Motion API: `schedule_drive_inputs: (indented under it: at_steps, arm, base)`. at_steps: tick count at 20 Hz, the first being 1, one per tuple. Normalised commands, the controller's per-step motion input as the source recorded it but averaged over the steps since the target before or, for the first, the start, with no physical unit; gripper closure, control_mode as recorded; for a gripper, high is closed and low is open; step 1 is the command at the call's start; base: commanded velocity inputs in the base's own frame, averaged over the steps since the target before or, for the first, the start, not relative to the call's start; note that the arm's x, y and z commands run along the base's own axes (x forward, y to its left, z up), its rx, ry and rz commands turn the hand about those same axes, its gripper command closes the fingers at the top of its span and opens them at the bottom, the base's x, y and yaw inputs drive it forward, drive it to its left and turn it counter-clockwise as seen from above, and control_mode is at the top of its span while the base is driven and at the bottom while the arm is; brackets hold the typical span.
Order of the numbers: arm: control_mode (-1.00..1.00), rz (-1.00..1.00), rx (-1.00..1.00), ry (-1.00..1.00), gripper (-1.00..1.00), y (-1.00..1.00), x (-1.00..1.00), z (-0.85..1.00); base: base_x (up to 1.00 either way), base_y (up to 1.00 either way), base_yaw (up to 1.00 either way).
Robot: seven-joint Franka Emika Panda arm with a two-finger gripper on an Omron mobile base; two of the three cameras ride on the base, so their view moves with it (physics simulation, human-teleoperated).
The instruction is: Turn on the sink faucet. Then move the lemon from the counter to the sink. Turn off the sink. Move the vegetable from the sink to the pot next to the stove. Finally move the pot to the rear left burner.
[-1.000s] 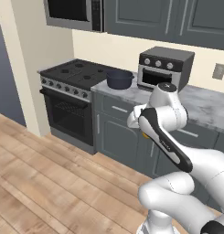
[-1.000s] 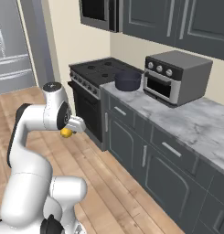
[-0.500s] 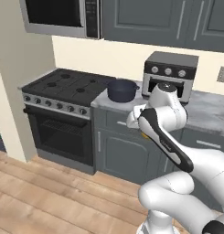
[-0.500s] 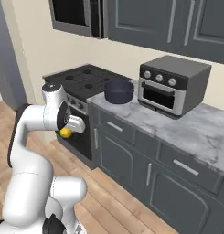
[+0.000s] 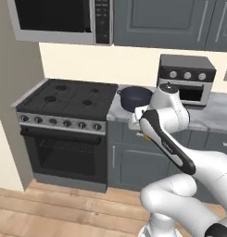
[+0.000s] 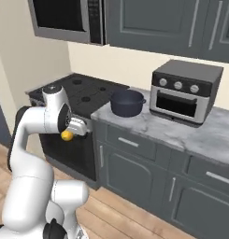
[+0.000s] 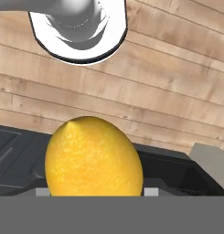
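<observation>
The tool (image 6: 72, 132) is gripping the lemon (image 6: 67, 135) out over the floor, in front of the stove (image 5: 64, 121). The pot (image 6: 127, 102) is sitting on the tabletop (image 6: 153, 127) beside it, so dropping the lemon in and moving the pot are looking undone.

Both base views are looking forward from behind the arm, sharing the stove (image 5: 68, 99) and pot (image 6: 127, 102), while the hand view is pointing down, seemingly very close above the lemon (image 7: 93, 157).
</observation>
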Motion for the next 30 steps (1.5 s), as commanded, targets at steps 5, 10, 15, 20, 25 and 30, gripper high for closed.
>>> schedule_drive_inputs:
  at_steps: [5,10,15,20,25,30]
  arm:
    - [1.00,0.00,0.00,0.00,1.00,0.00,0.00,0.00]
    - [1.00,0.00,0.00,0.00,1.00,0.00,0.00,0.00]
    - [1.00,0.00,0.00,0.00,1.00,0.00,0.00,0.00]
    - [1.00,0.00,0.00,0.00,1.00,0.00,0.00,0.00]
    - [1.00,0.00,0.00,0.00,1.00,0.00,0.00,0.00]
    - [1.00,0.00,0.00,0.00,1.00,0.00,0.00,0.00]
  base:
    - [0.70,0.89,-0.38]
    - [0.73,0.84,-0.37]
    - [0.69,0.62,-0.34]
    - [0.55,0.21,-0.31]
    - [0.41,0.47,-0.26]
    - [0.32,0.65,-0.18]
